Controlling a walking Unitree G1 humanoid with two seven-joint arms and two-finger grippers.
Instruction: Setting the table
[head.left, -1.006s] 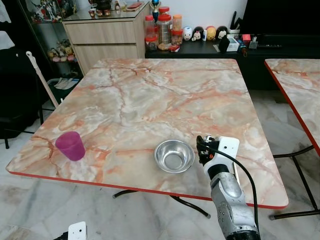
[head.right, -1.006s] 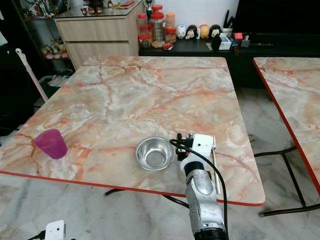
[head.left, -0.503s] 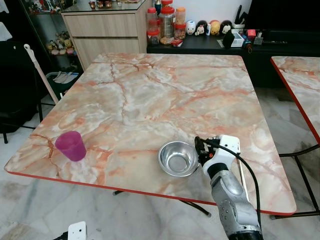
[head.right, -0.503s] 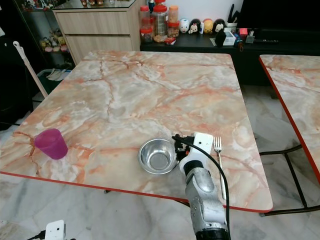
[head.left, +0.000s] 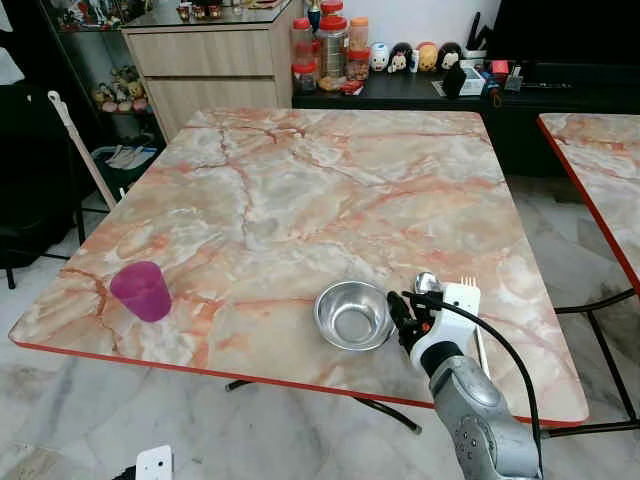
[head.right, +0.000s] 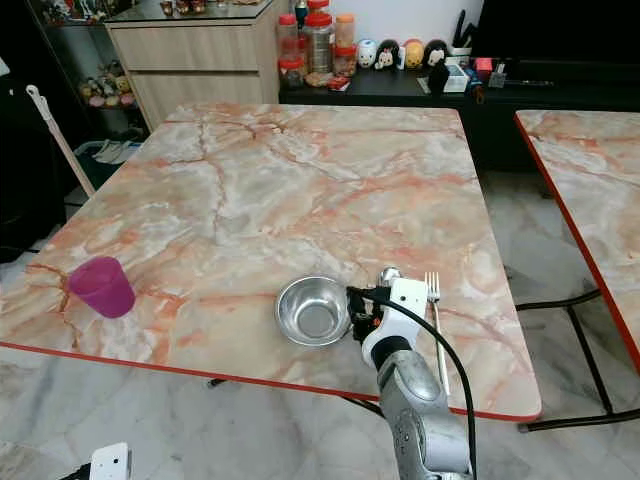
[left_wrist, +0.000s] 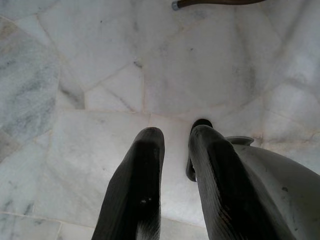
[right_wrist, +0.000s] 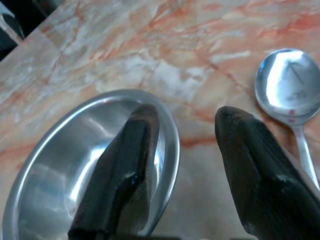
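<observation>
**4 table pieces on the marble top, right gripper parted beside the bowl**

4 items sit along the near edge of the square orange-veined marble table with the red rim (head.left: 300, 190). The round stainless-steel bowl (head.left: 352, 314) stands upright near the front edge, and nothing can be seen inside it but reflections on its polished floor. Just to its right lie a shiny metal spoon (head.left: 427, 282), its round head pointing toward the far side, and a silver fork (head.right: 433, 290), tines also pointing away; both are partly hidden behind the arm. Well apart, near the front left corner, a translucent magenta plastic cup (head.left: 141, 291) stands upright, and I cannot tell whether anything is in it.

The right gripper (right_wrist: 182, 137) hovers low over the table between bowl and spoon, its 2 black fingers (right_wrist: 125, 170) spread apart and holding nothing; 1 finger overlaps the bowl's rim in the wrist view, the other lies beside the spoon head.

The left gripper (left_wrist: 175, 145) hangs idle above the pale marble-tiled floor (left_wrist: 90, 75), its 2 fingers a narrow gap apart, gripping nothing.
</observation>
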